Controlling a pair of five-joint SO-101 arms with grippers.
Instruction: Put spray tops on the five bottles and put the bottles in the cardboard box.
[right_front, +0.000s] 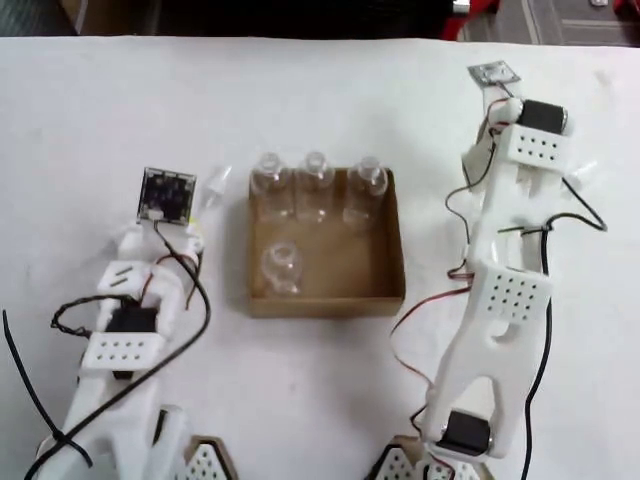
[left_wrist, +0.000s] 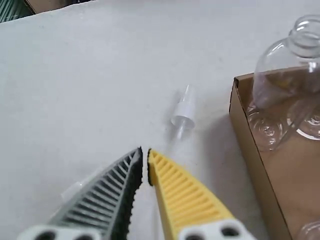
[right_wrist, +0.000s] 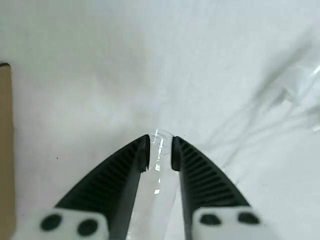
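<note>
1. Four bottles stood in the cardboard box, three along its far side and one near-left, all seemingly uncapped.
2. A spray top lay on the table left of the box, just beyond the left gripper, whose fingers were together and empty.
3. The right gripper, right of the box, was clamped on a clear piece, possibly a top's tube.
4. Capping looked mostly undone, and no fifth bottle was boxed.

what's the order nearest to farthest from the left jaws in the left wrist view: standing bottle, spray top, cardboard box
1. spray top, on the table just ahead
2. cardboard box, side wall beyond that
3. standing bottle, inside the box
</note>
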